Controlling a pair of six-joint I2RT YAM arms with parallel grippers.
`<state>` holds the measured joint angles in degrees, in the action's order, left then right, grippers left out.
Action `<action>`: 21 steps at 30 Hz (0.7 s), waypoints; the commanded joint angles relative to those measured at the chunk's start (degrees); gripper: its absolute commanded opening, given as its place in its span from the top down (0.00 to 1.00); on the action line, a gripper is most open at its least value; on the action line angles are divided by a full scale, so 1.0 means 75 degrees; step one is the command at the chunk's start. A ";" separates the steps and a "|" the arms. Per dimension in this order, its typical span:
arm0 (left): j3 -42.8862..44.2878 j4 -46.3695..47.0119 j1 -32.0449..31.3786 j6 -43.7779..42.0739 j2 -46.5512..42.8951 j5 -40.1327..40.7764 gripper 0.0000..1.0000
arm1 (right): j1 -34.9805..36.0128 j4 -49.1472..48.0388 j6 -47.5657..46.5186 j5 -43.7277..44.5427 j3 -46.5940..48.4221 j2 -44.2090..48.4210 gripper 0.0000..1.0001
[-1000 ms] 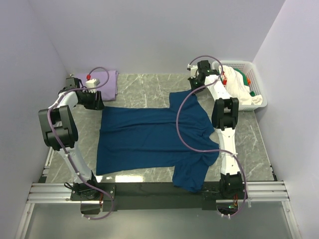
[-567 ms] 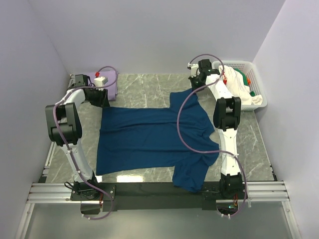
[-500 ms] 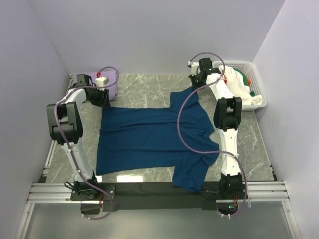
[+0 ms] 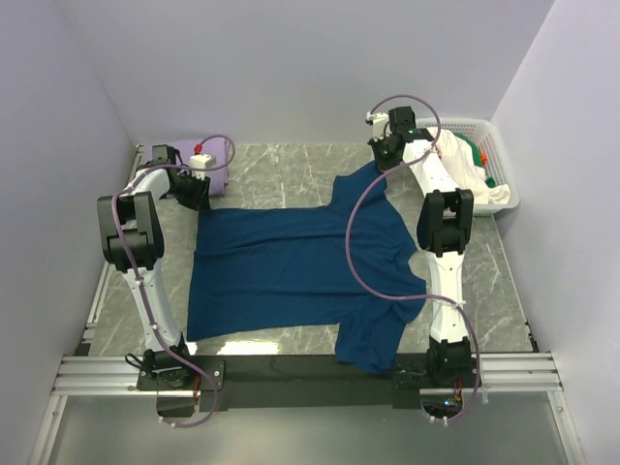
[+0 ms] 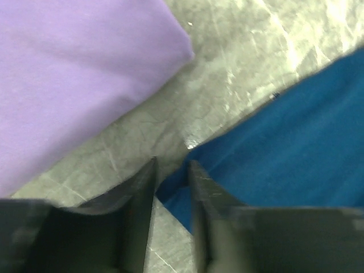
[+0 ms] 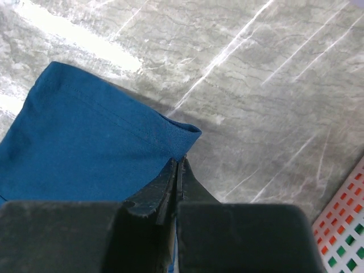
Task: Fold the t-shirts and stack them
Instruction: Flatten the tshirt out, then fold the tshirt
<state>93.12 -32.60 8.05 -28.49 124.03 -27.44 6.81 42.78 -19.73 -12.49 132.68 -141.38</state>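
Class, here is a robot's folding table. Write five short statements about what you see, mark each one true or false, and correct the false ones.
1. The navy t-shirt lies spread out on the table. True.
2. The lavender t-shirt is in the basket. False: it lies folded at the table's far left corner.
3. The right tool is shut on an edge of the navy t-shirt. True.
4. The basket is empty. False: it holds white and green clothes.
5. The left tool has one finger on each side of a corner of the navy t-shirt. True.
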 commanded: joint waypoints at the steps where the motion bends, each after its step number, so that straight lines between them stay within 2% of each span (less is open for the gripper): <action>1: 0.0275 -0.0353 0.0016 -0.0443 -0.0037 -0.0466 0.70 | -0.0029 -0.0360 -0.0171 0.0224 0.0192 0.0733 1.00; 4: 0.0310 -0.0201 0.0016 -0.0373 -0.0049 -0.0501 0.85 | -0.0029 -0.0489 -0.0159 0.0283 0.0157 0.0804 1.00; 6: 0.0473 -0.0189 0.0016 -0.0350 -0.0002 -0.0525 0.92 | -0.0029 -0.0653 -0.0159 0.0364 0.0145 0.0851 1.00; 7: 0.0544 -0.0165 0.0016 -0.0327 0.0021 -0.0513 0.99 | -0.0040 -0.0712 -0.0159 0.0400 0.0133 0.0909 1.00; 21: 0.0920 0.0596 0.0039 -0.0174 -0.0060 -0.0642 0.99 | -0.0041 -0.1603 -0.0381 0.0751 0.0379 0.1179 1.00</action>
<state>97.84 -30.20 8.05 -30.17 124.46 -30.22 6.81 35.03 -21.17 -8.34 133.60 -138.50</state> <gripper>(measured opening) 0.024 0.009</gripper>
